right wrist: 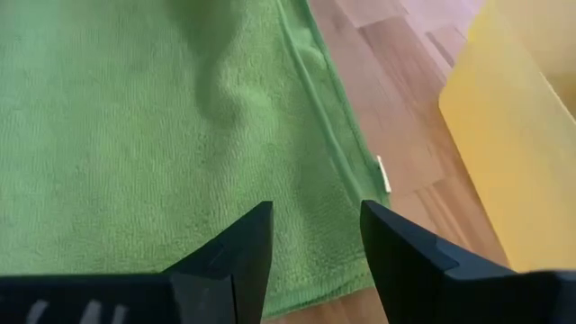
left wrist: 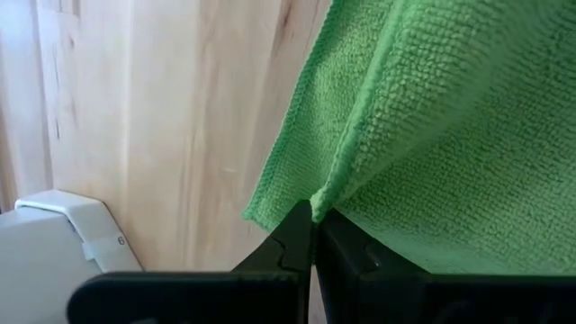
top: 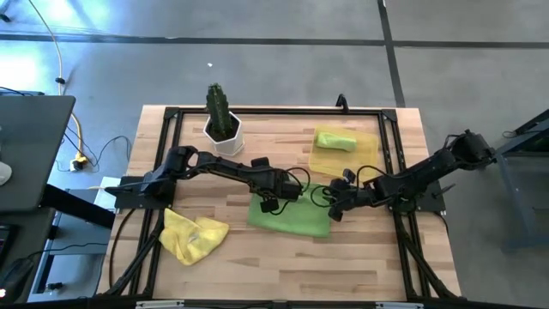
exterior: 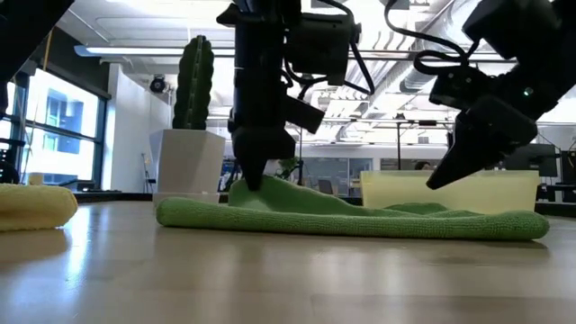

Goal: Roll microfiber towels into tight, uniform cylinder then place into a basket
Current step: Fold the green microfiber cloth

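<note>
A lime green towel [top: 290, 216] lies spread on the wooden table, near the middle. My left gripper [top: 269, 204] stands over its far left part, shut on its edge. My right gripper [top: 336, 209] hovers open just above the towel's right edge [right wrist: 337, 153] and touches nothing. A second green towel [top: 335, 140] lies rolled up in the translucent yellow basket [top: 364, 153] at the far right. The yellow towel [top: 194, 236] lies crumpled at the near left. My left gripper pinches the green towel's hemmed edge [left wrist: 335, 175] between its two shut fingers, close to a corner [left wrist: 252, 214]. The fingers come from above, pointing down. The pinched spot is raised into a low peak [exterior: 270, 187]. The rest of the towel lies on the table.
A white pot with a green cactus [top: 222, 123] stands at the far left of the table, behind my left arm. A black frame [top: 257, 112] runs around the work area. The basket's wall [exterior: 450, 193] stands just behind the towel's right end.
</note>
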